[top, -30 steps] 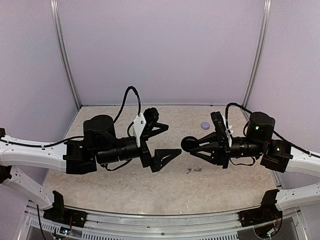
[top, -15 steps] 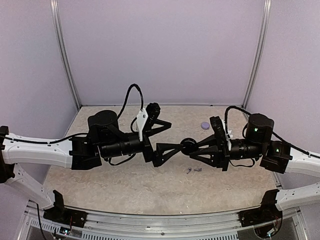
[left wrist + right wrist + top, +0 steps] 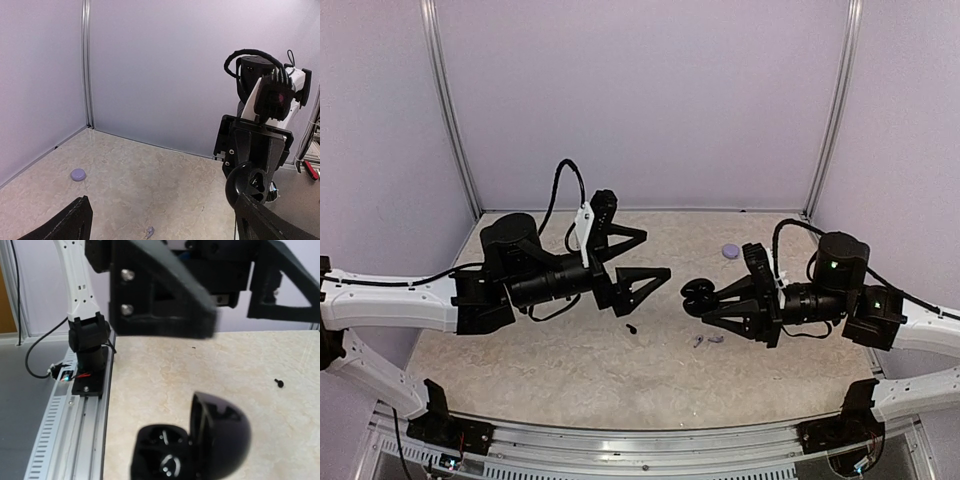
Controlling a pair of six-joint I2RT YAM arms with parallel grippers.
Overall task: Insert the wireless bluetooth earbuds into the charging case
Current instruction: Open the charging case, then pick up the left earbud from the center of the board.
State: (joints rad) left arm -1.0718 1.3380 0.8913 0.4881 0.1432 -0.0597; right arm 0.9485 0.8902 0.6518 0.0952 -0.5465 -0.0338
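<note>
Two pale lavender earbuds lie on the table just below my right gripper; one earbud shows in the left wrist view. The round lavender charging case sits shut further back, away from both grippers. My right gripper is shut on a black round clamshell case, held above the table with its lid open and its hollows showing. My left gripper hangs wide open and empty, left of the black case.
A small black piece lies on the table under the left gripper. Lavender walls with metal corner posts close the back and sides. A metal rail runs along the near edge.
My left gripper reached in to the black case half a second ago, then drew back left, still open. A small black piece now shows on the table. The right gripper dropped slightly.
</note>
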